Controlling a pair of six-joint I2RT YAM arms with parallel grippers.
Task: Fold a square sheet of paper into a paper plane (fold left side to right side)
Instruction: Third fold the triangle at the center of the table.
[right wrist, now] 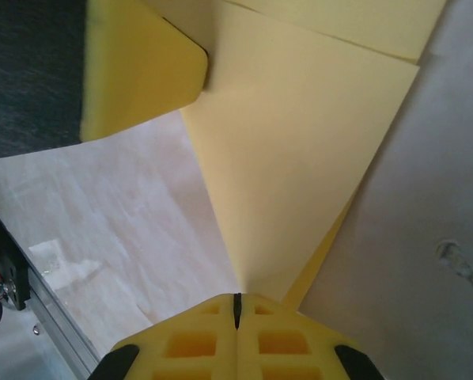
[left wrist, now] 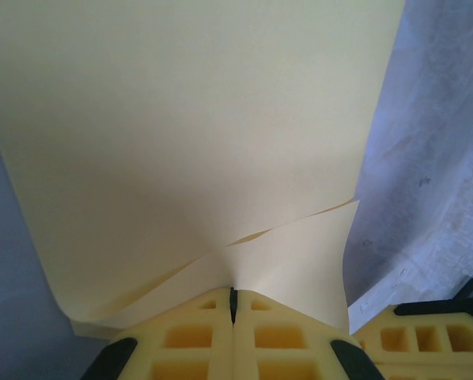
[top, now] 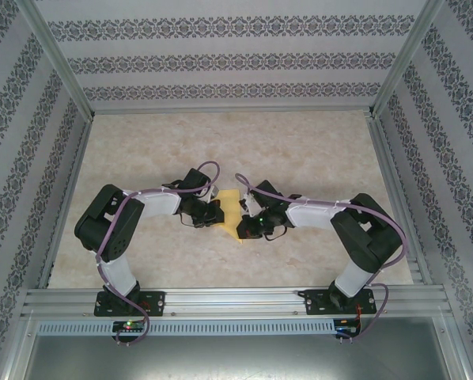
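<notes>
Square sheet of paper (top: 231,207) is being pinched tight by left end effector (left wrist: 233,299) and right end effector (right wrist: 236,305) mid-fold, probably needing lowering and creasing next.

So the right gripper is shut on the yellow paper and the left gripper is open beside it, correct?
No. The left gripper is shut on the yellow paper too, as the left wrist view shows. The right gripper does grip it.

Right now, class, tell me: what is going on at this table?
The robot's left gripper and right gripper are each shut on an edge of a yellow sheet of paper in the middle of the table. The sheet shows overlapping layers, but no plane shape yet.
</notes>
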